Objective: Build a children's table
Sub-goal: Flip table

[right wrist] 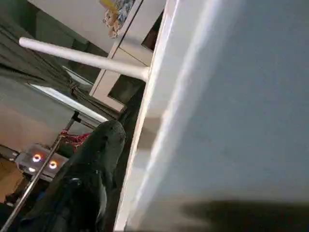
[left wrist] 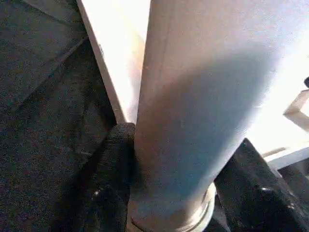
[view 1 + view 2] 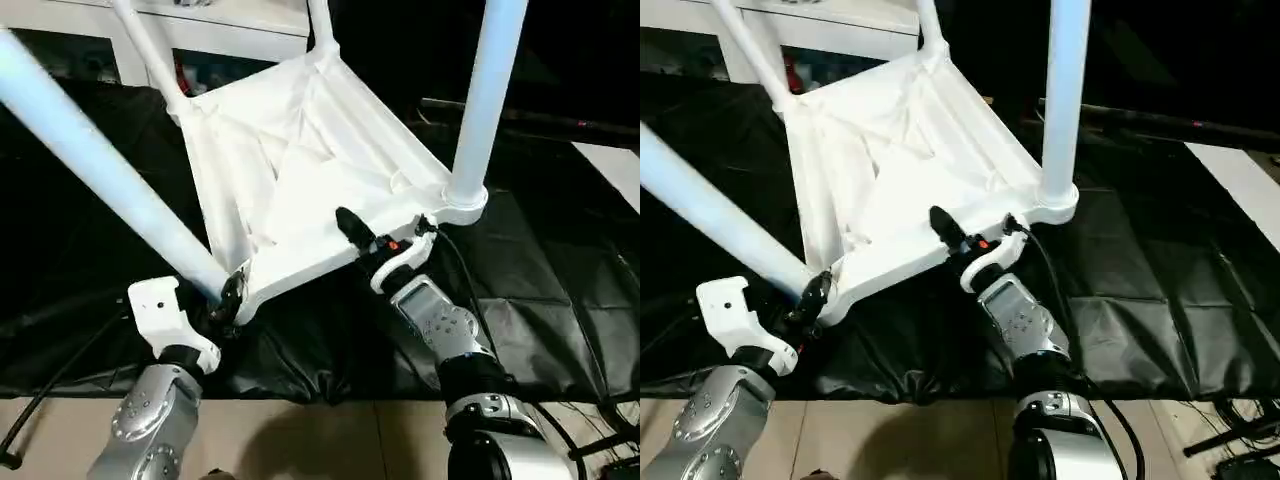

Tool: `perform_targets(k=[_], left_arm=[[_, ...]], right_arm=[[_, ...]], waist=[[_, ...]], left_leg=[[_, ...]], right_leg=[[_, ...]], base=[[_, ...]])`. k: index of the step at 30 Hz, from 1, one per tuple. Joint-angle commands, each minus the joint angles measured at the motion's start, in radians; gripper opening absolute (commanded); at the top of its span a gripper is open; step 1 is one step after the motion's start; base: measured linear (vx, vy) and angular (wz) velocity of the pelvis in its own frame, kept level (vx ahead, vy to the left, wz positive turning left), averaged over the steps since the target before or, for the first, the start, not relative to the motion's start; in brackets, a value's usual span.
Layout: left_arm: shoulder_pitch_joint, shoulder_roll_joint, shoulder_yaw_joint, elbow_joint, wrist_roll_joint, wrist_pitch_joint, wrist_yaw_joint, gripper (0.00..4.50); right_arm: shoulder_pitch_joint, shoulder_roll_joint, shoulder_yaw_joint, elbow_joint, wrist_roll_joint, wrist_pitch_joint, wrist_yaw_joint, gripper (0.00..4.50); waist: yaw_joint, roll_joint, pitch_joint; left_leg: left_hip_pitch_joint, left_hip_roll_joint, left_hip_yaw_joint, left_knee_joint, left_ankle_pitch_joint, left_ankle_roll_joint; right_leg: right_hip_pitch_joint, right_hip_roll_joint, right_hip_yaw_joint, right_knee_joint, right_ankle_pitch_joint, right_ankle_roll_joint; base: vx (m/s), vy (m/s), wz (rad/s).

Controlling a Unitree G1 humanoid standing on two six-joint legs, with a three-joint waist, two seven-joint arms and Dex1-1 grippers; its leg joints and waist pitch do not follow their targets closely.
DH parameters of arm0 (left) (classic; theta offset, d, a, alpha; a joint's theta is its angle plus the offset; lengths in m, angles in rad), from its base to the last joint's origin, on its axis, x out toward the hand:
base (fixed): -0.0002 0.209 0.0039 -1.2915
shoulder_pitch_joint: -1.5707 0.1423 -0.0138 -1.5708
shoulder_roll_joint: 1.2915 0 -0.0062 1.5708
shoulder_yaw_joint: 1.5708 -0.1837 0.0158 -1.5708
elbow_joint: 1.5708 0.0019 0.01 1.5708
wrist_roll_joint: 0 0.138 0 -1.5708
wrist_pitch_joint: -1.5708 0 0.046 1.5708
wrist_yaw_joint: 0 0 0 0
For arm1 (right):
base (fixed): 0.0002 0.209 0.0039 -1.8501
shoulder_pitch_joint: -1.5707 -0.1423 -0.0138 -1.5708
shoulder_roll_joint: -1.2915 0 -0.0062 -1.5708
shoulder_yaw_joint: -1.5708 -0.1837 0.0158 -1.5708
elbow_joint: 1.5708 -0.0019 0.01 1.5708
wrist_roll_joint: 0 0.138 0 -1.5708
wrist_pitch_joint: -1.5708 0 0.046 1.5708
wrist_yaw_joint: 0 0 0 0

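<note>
The children's table (image 3: 300, 170) lies upside down and tilted on black sheeting, its ribbed underside facing up. Its legs stand in the corner sockets: a near-left leg (image 3: 100, 170), a near-right leg (image 3: 485, 90) and two far legs (image 3: 150, 45). My left gripper (image 3: 230, 295) is shut on the near-left leg just above its socket. In the left wrist view its black fingers (image 2: 116, 179) press both sides of that leg (image 2: 203, 96). My right gripper (image 3: 375, 245) sits at the top's near rim, left of the near-right socket (image 3: 465, 205).
Black sheeting (image 3: 540, 270) covers the work area and ends at a pale floor (image 3: 300, 440) near me. A white cabinet (image 3: 230, 20) stands behind the table. A white board edge (image 3: 615, 165) lies at the right. Cables (image 3: 40, 400) trail at the lower right.
</note>
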Motion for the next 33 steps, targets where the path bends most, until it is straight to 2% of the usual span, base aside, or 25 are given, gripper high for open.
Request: perform_targets(k=[1, 2, 4, 5, 6, 8, 9, 10, 11, 12, 13, 14, 15, 18, 20, 21, 22, 24, 26, 27, 28, 29, 30, 31, 33], left_arm=[[-0.021, -0.013, -0.039, 0.012, -0.034, 0.010, -0.046, 2.18], [-0.021, -0.013, -0.039, 0.012, -0.034, 0.010, -0.046, 2.18], [-0.036, -0.008, -0.040, 0.026, -0.034, 0.012, -0.059, 2.18], [-0.036, -0.008, -0.040, 0.026, -0.034, 0.012, -0.059, 2.18], [-0.043, -0.007, -0.041, 0.032, -0.034, 0.013, -0.063, 2.18], [-0.055, -0.002, -0.043, 0.045, -0.031, 0.015, -0.069, 2.17], [-0.062, -0.005, -0.035, 0.057, -0.049, 0.013, -0.082, 2.17], [-0.066, -0.005, -0.028, 0.064, -0.063, 0.013, -0.094, 2.73], [-0.065, 0.000, -0.028, 0.063, -0.063, 0.015, -0.097, 2.87], [-0.063, 0.005, -0.029, 0.060, -0.061, 0.017, -0.101, 2.87], [-0.055, 0.015, -0.034, 0.052, -0.054, 0.019, -0.105, 2.89], [-0.050, 0.021, -0.037, 0.047, -0.049, 0.020, -0.108, 2.97], [-0.031, 0.038, -0.039, 0.033, -0.048, 0.026, -0.122, 3.09], [0.021, 0.079, -0.037, 0.005, -0.039, 0.031, -0.154, 3.29], [0.052, 0.103, -0.034, -0.005, -0.026, 0.026, -0.167, 3.42], [0.077, 0.121, -0.032, -0.017, -0.009, 0.022, -0.171, 3.56], [0.092, 0.133, -0.032, -0.025, 0.002, 0.019, -0.173, 3.66], [0.107, 0.156, -0.046, -0.039, 0.022, 0.017, -0.181, 3.70], [0.114, 0.176, -0.068, -0.053, 0.040, 0.016, -0.190, 3.75], [0.114, 0.176, -0.068, -0.053, 0.040, 0.016, -0.190, 4.02], [0.116, 0.181, -0.082, -0.065, 0.048, 0.018, -0.188, 4.09], [0.111, 0.193, -0.103, -0.075, 0.064, 0.011, -0.193, 4.12], [0.111, 0.193, -0.103, -0.075, 0.064, 0.011, -0.193, 4.12], [0.108, 0.198, -0.113, -0.079, 0.073, 0.009, -0.194, 4.29], [0.086, 0.218, -0.146, -0.093, 0.103, -0.001, -0.206, 4.42]], right_arm=[[-0.024, -0.020, -0.020, -0.019, 0.016, -0.031, 0.009, 2.80], [-0.024, -0.020, -0.020, -0.019, 0.016, -0.031, 0.009, 2.67], [-0.016, -0.025, -0.028, -0.030, 0.016, -0.034, 0.012, 2.53], [-0.016, -0.025, -0.028, -0.030, 0.016, -0.034, 0.012, 2.46], [-0.012, -0.027, -0.031, -0.037, 0.018, -0.034, 0.014, 2.29], [-0.005, -0.030, -0.035, -0.048, 0.017, -0.041, 0.015, 2.13], [-0.001, -0.031, -0.038, -0.060, 0.015, -0.044, 0.012, 2.10], [0.002, -0.032, -0.040, -0.072, 0.013, -0.046, 0.007, 2.07], [0.005, -0.032, -0.040, -0.081, 0.011, -0.046, 0.003, 2.05], [0.007, -0.033, -0.040, -0.089, 0.009, -0.047, 0.000, 2.03], [0.009, -0.036, -0.041, -0.099, 0.006, -0.047, -0.007, 2.02], [0.010, -0.039, -0.041, -0.105, 0.005, -0.048, -0.012, 2.02], [0.013, -0.047, -0.046, -0.121, 0.003, -0.052, -0.021, 2.02], [0.021, -0.068, -0.055, -0.166, 0.001, -0.055, -0.038, 2.02], [0.028, -0.081, -0.060, -0.197, 0.000, -0.052, -0.045, 2.02], [0.039, -0.097, -0.064, -0.229, -0.007, -0.053, -0.057, 2.02], [0.046, -0.106, -0.066, -0.250, -0.013, -0.054, -0.065, 2.02], [0.058, -0.122, -0.071, -0.283, -0.022, -0.056, -0.080, 2.02], [0.069, -0.137, -0.078, -0.315, -0.029, -0.057, -0.095, 2.02], [0.069, -0.137, -0.078, -0.315, -0.029, -0.057, -0.095, 2.02], [0.078, -0.150, -0.086, -0.347, -0.031, -0.059, -0.109, 2.02], [0.088, -0.166, -0.091, -0.386, -0.040, -0.059, -0.128, 2.02], [0.088, -0.166, -0.091, -0.386, -0.040, -0.059, -0.128, 2.02], [0.094, -0.177, -0.090, -0.406, -0.051, -0.059, -0.140, 2.02], [0.107, -0.205, -0.082, -0.448, -0.086, -0.061, -0.172, 2.02]], waist=[[0.006, 0.036, -0.062], [0.004, 0.030, -0.062], [0.008, 0.040, -0.061], [0.009, 0.038, -0.062], [0.011, 0.044, -0.061], [0.016, 0.049, -0.062], [0.019, 0.058, -0.062], [0.020, 0.054, -0.062], [0.021, 0.057, -0.061], [0.022, 0.056, -0.062], [0.024, 0.062, -0.063], [0.022, 0.060, -0.063], [0.021, 0.064, -0.063], [0.017, 0.062, -0.062], [0.019, 0.064, -0.060], [0.019, 0.068, -0.060], [0.020, 0.068, -0.058], [0.020, 0.072, -0.057], [0.020, 0.072, -0.056], [0.020, 0.071, -0.056], [0.017, 0.077, -0.055], [0.017, 0.074, -0.055], [0.019, 0.076, -0.056], [0.018, 0.074, -0.056], [0.016, 0.077, -0.055]], left_leg=[[0.035, 0.063, -0.018, -0.075, -0.075, -0.043], [0.035, 0.062, -0.016, -0.075, -0.077, -0.043], [0.035, 0.062, -0.016, -0.076, -0.091, -0.049], [0.035, 0.062, -0.016, -0.075, -0.093, -0.050], [0.035, 0.062, -0.016, -0.076, -0.097, -0.053], [0.034, 0.061, -0.017, -0.074, -0.089, -0.053], [0.034, 0.061, -0.017, -0.074, -0.084, -0.051], [0.034, 0.061, -0.015, -0.073, -0.083, -0.048], [0.034, 0.060, -0.016, -0.074, -0.081, -0.046], [0.032, 0.060, -0.016, -0.073, -0.072, -0.044], [0.033, 0.060, -0.016, -0.072, -0.065, -0.044], [0.033, 0.061, -0.016, -0.073, -0.061, -0.044], [0.032, 0.060, -0.017, -0.073, -0.064, -0.045], [0.033, 0.059, -0.015, -0.072, -0.064, -0.037], [0.032, 0.059, -0.014, -0.072, -0.069, -0.035], [0.034, 0.060, -0.014, -0.074, -0.081, -0.039], [0.034, 0.061, -0.016, -0.075, -0.086, -0.044], [0.037, 0.061, -0.016, -0.077, -0.101, -0.053], [0.037, 0.060, -0.016, -0.079, -0.127, -0.064], [0.036, 0.061, -0.016, -0.080, -0.136, -0.069], [0.036, 0.060, -0.017, -0.081, -0.144, -0.077], [0.036, 0.060, -0.016, -0.080, -0.147, -0.077], [0.037, 0.058, -0.015, -0.078, -0.146, -0.076], [0.035, 0.057, -0.015, -0.078, -0.142, -0.073], [0.031, 0.055, -0.015, -0.078, -0.130, -0.063]], right_leg=[[0.021, -0.076, 0.038, -0.061, 0.168, -0.173], [0.020, -0.075, 0.038, -0.064, 0.168, -0.172], [0.020, -0.075, 0.038, -0.064, 0.163, -0.175], [0.021, -0.076, 0.039, -0.063, 0.163, -0.177], [0.021, -0.075, 0.038, -0.064, 0.162, -0.179], [0.023, -0.076, 0.039, -0.061, 0.172, -0.183], [0.022, -0.077, 0.039, -0.060, 0.179, -0.186], [0.022, -0.077, 0.040, -0.061, 0.181, -0.189], [0.022, -0.077, 0.039, -0.060, 0.180, -0.191], [0.024, -0.077, 0.039, -0.059, 0.186, -0.193], [0.024, -0.077, 0.038, -0.057, 0.194, -0.194], [0.023, -0.075, 0.037, -0.057, 0.201, -0.195], [0.023, -0.074, 0.036, -0.056, 0.205, -0.194], [0.023, -0.072, 0.037, -0.057, 0.202, -0.189], [0.022, -0.073, 0.039, -0.059, 0.186, -0.187], [0.020, -0.072, 0.038, -0.061, 0.168, -0.180], [0.020, -0.071, 0.038, -0.062, 0.158, -0.170], [0.017, -0.069, 0.038, -0.064, 0.141, -0.157], [0.015, -0.069, 0.039, -0.066, 0.114, -0.152], [0.016, -0.070, 0.039, -0.066, 0.102, -0.149], [0.014, -0.069, 0.039, -0.068, 0.093, -0.147], [0.014, -0.069, 0.040, -0.068, 0.091, -0.147], [0.013, -0.068, 0.040, -0.069, 0.091, -0.140], [0.014, -0.069, 0.042, -0.068, 0.093, -0.142], [0.016, -0.068, 0.041, -0.072, 0.078, -0.133]], base=[[0.000, 0.000, 0.00], [0.000, 0.000, 0.00], [0.000, 0.000, 0.00], [0.000, 0.000, 0.00], [0.000, 0.000, 0.00], [0.000, 0.000, 0.00], [0.000, 0.000, 0.00], [0.000, 0.000, 0.00], [0.000, 0.000, 0.00], [0.000, 0.000, 0.00], [0.000, 0.000, 0.00], [0.000, 0.000, 0.00], [0.000, 0.000, 0.00], [0.000, 0.000, 0.00], [0.000, 0.000, 0.00], [0.000, 0.000, 0.00], [0.000, 0.000, 0.00], [0.000, 0.000, 0.00], [0.000, 0.000, 0.00], [0.000, 0.000, 0.00], [0.000, 0.000, 0.00], [0.000, 0.000, 0.00], [0.000, 0.000, 0.00], [0.000, 0.000, 0.00], [0.000, 0.000, 0.00]])
